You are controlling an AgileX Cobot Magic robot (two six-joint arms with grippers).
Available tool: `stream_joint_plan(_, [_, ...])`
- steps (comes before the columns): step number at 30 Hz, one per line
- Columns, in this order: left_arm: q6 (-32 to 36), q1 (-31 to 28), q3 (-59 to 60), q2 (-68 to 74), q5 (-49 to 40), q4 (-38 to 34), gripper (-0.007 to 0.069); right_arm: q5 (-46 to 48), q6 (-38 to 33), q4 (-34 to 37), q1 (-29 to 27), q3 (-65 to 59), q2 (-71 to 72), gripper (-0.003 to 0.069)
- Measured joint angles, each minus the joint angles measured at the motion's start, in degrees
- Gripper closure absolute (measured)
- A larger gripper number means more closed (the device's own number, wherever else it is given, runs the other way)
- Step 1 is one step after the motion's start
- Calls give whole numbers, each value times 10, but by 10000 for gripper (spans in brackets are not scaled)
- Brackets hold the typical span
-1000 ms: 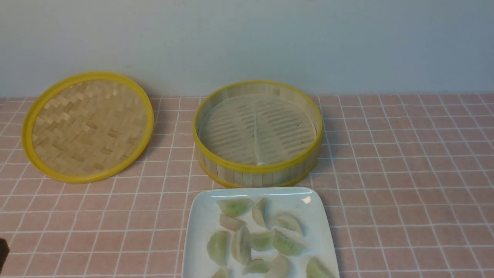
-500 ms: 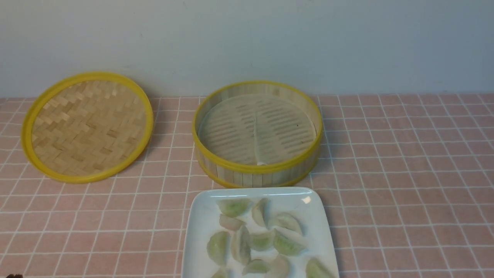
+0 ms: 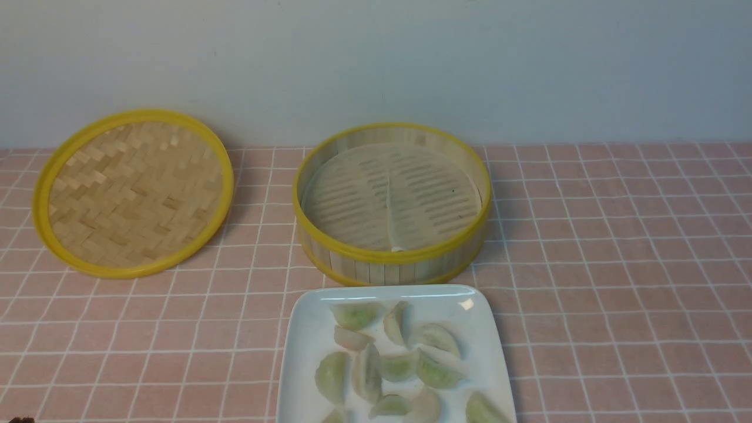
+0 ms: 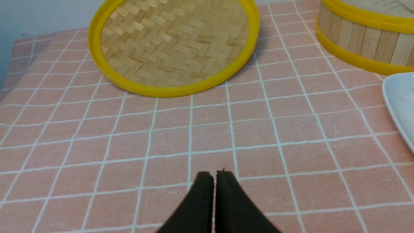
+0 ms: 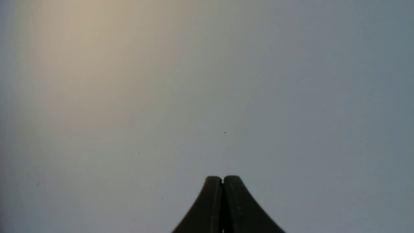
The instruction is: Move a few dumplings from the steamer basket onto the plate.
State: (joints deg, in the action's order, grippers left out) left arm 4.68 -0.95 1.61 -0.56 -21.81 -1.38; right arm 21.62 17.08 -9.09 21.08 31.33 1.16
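Observation:
The steamer basket (image 3: 392, 258) stands at the table's middle back, with only its pale slotted liner inside; its wall shows in the left wrist view (image 4: 362, 42). The white plate (image 3: 302, 341) lies in front of it at the near edge and holds several dumplings (image 3: 399, 364); its rim shows in the left wrist view (image 4: 399, 103). My left gripper (image 4: 214, 173) is shut and empty, low over the tablecloth near the front left; only a dark tip (image 3: 22, 420) shows in the front view. My right gripper (image 5: 223, 177) is shut and empty, facing a plain grey surface.
The flat woven yellow-rimmed lid (image 3: 134, 192) lies at the back left, also in the left wrist view (image 4: 174, 48). A pink checked tablecloth (image 3: 617, 264) covers the table. A pale wall stands behind.
The dark left gripper tip at the front view's left edge has dropped lower, almost out of view. Basket, plate and dumplings have not moved.

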Motion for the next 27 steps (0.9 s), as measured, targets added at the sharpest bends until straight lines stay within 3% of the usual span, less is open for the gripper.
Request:
stream_joint_plan(18, [0,0,0,0,-1,0,631,0,-7,2,0,-1,0,673])
stream_joint_plan(27, [0,0,0,0,-1,0,631,-2,-107,110,0,-33,0,673])
